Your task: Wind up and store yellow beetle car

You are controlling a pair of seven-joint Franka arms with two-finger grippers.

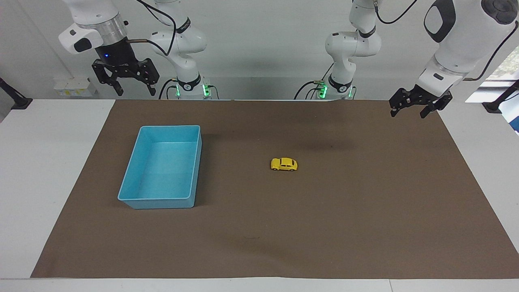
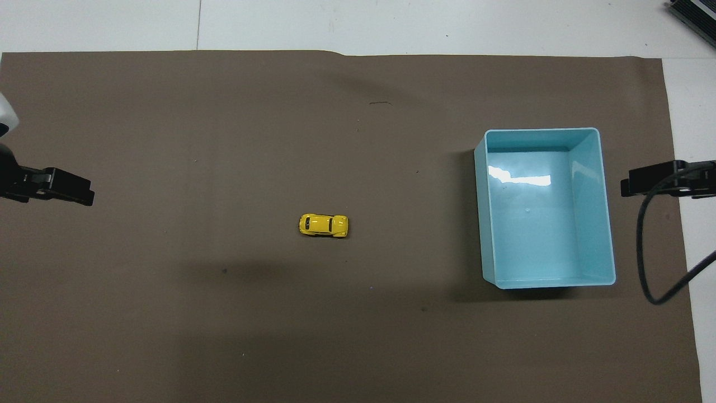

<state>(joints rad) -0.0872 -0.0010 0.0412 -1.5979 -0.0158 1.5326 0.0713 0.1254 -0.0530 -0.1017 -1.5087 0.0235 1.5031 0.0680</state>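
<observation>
One small car is all you have to handle. In the facing view it sits on its wheels on the brown mat near the middle of the tabletop, well apart from the blue bin, which lies toward the right arm's end. The right gripper hangs high above the mat's edge near the robots, jaws wide and empty; the left gripper waits over the middle of the mat's edge at its own end, also wide and empty.

From overhead, the car lies lengthwise along the table, its glossy rounded roof catching light. You should expect it to be light, rigid and slippery, and it will likely roll if nudged. Pinch it across the flat flanks between the wheels, not over the roof. The bin is empty.
</observation>
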